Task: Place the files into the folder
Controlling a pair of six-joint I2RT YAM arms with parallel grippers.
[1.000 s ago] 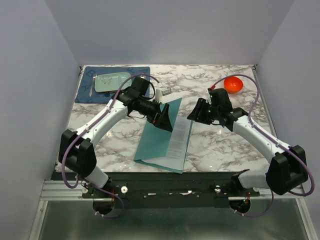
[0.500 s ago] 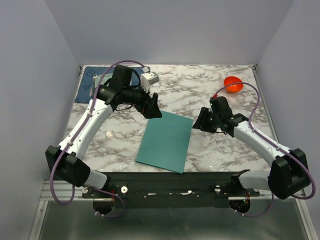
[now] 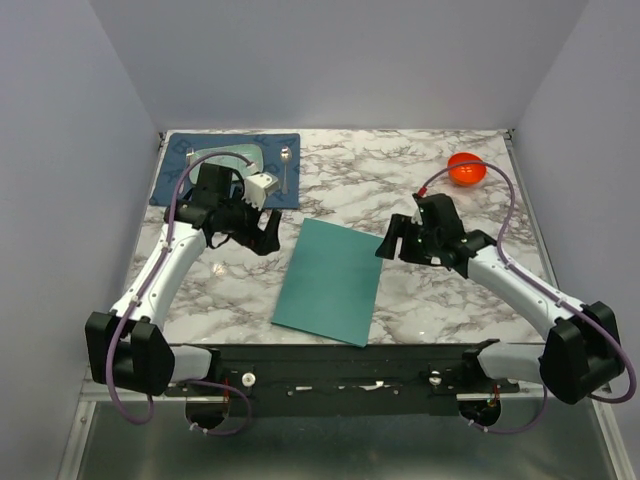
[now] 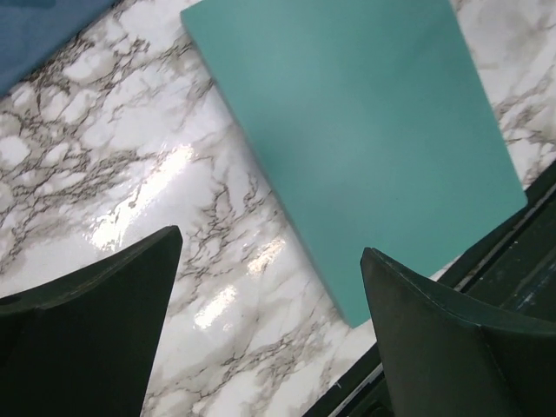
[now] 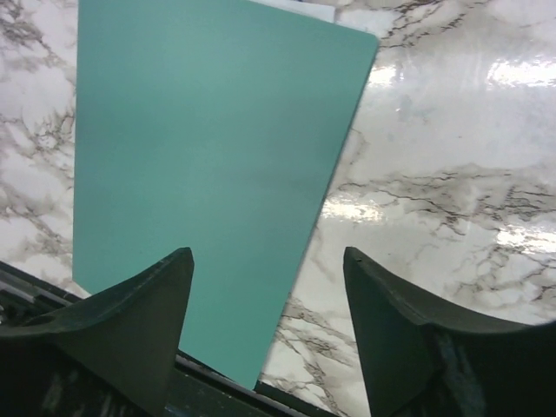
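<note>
The teal-green folder (image 3: 330,282) lies shut and flat on the marble table near the front middle. It also shows in the left wrist view (image 4: 356,130) and in the right wrist view (image 5: 200,165). A thin white strip of paper edge (image 5: 300,9) shows past the folder's far edge; the rest of the files are hidden. My left gripper (image 3: 268,232) is open and empty, above the table just left of the folder's far corner. My right gripper (image 3: 390,243) is open and empty, just right of the folder's far right corner.
A dark blue placemat (image 3: 180,172) with a pale green plate (image 3: 228,158) and a spoon (image 3: 286,170) lies at the back left. An orange bowl (image 3: 466,168) sits at the back right. The table's front edge has a black rail (image 3: 330,360).
One second ago the folder's cover was up with the sheets showing inside. The cover then fell shut. The left arm has since drawn back left; the right gripper shifted slightly.
</note>
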